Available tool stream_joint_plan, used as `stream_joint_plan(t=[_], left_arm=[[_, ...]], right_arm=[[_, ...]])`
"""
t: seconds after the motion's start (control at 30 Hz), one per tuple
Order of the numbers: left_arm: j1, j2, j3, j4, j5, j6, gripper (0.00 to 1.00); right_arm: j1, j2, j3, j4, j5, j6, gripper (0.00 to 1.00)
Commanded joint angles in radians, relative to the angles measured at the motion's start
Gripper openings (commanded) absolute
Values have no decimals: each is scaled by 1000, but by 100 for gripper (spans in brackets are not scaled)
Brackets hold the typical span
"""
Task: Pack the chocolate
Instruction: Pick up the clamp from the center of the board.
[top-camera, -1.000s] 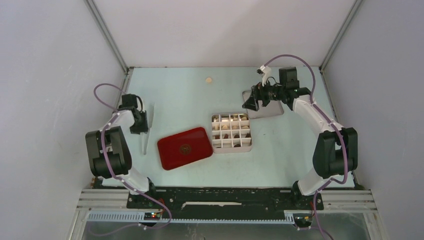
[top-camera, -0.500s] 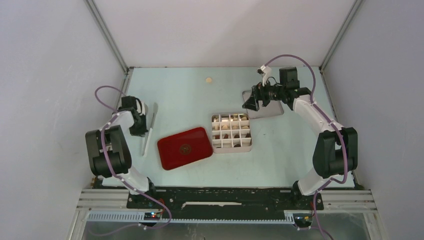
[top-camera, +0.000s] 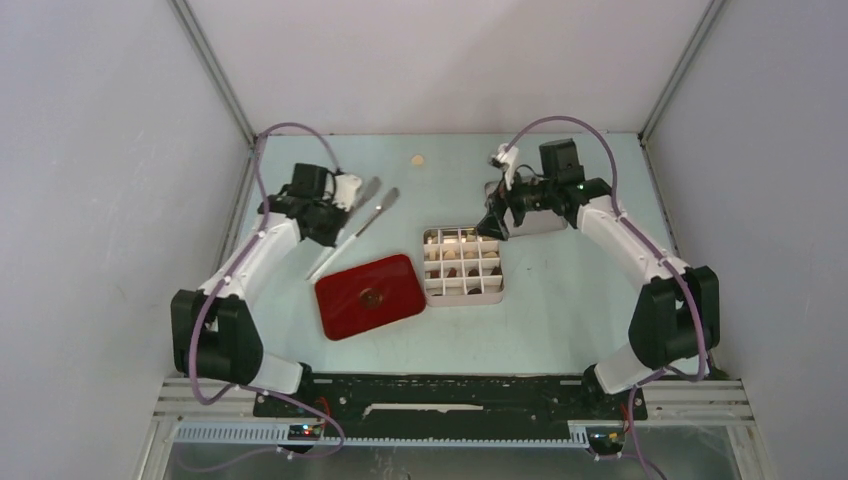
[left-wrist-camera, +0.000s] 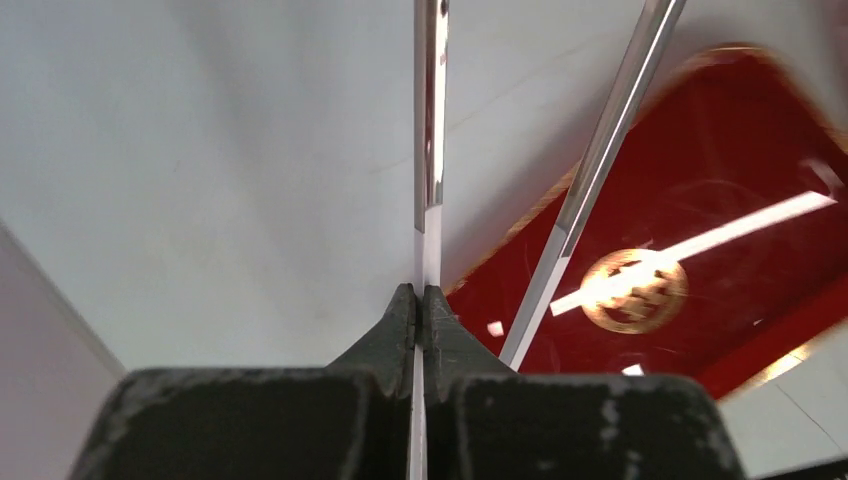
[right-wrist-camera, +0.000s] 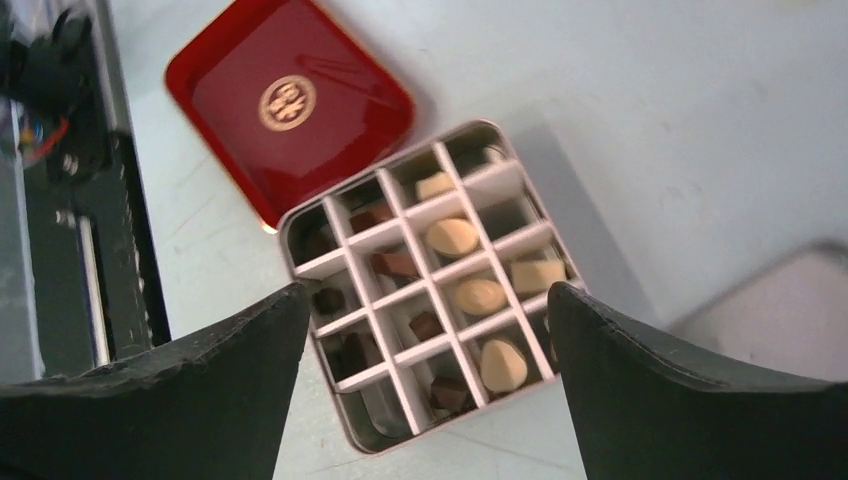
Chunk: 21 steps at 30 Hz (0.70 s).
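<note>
The chocolate (right-wrist-camera: 453, 237) lies in a white divided box (top-camera: 497, 295), cream pieces on one side and dark pieces (right-wrist-camera: 396, 264) on the other. One small cream piece (top-camera: 418, 159) sits alone on the table near the back wall. My left gripper (top-camera: 335, 230) (left-wrist-camera: 421, 295) is shut on one arm of metal tongs (top-camera: 352, 232) (left-wrist-camera: 430, 130). The tongs' other arm (left-wrist-camera: 600, 170) splays to the right, over the red tray (left-wrist-camera: 740, 180). My right gripper (top-camera: 497, 220) (right-wrist-camera: 428, 290) hangs open above the box's far right corner, holding nothing.
The red tray (top-camera: 350, 310) with a round gold emblem (right-wrist-camera: 287, 102) lies left of the box. A flat grey lid (top-camera: 545, 222) (right-wrist-camera: 790, 300) rests behind the box, under the right arm. Walls close in the table on three sides.
The left arm has swung from the table's left edge toward the back middle, carrying the tongs off the surface. The right gripper has shifted a little left toward the box.
</note>
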Motion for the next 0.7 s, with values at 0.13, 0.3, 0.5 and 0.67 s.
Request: stream_joint_plan(t=[0.13, 0.3, 0.5, 0.67], left_arm=[[-271, -61, 104, -145, 135, 228, 0], [-363, -48, 143, -178, 164, 255, 0], [-433, -42, 171, -194, 191, 259, 0], [-446, -52, 178, -184, 220, 253, 0]], right_arm=[[220, -156, 4, -242, -13, -498, 90], [247, -143, 4, -277, 10, -521, 90], [285, -95, 4, -258, 33, -506, 88], [312, -38, 4, -247, 50, -501, 81]])
